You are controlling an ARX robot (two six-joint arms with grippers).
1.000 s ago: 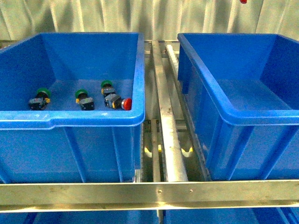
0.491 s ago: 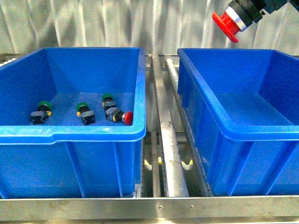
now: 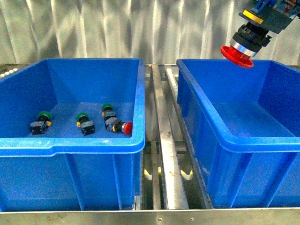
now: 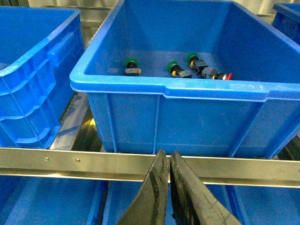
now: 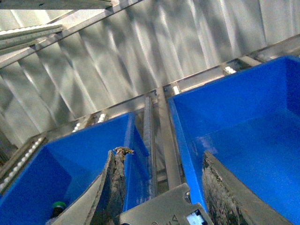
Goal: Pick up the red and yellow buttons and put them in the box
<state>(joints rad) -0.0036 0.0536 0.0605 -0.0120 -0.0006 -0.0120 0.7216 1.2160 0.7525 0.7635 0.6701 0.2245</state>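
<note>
Front view, nearest: a steel rail (image 3: 154,218) crosses the bottom edge, cut off below.
Left gripper (image 4: 169,161): seen only from the left wrist camera; its two dark fingers lie pressed together with nothing between them, just before the rail (image 4: 93,163).
Left crate (image 3: 70,140): beyond the left gripper; its near wall hides part of the floor.
Buttons inside it: four counted, three green-capped pushbuttons (image 3: 83,123) and one red button (image 3: 120,126) lying on its side.
Yellow caps: not one shows in any view.
Roller track (image 3: 168,154): runs between the two crates.
Box (image 3: 243,136): the right crate, cut off at the right edge; the floor that shows is bare.
Held red button (image 3: 243,44): high at the top right, cap down, above the box's far rim.
Right gripper (image 5: 159,178): its tips are cut off in the front view, so its grip on the held red button cannot be told; the wrist camera shows two fingers spread apart.
Farthest: a corrugated metal wall (image 3: 117,28).
</note>
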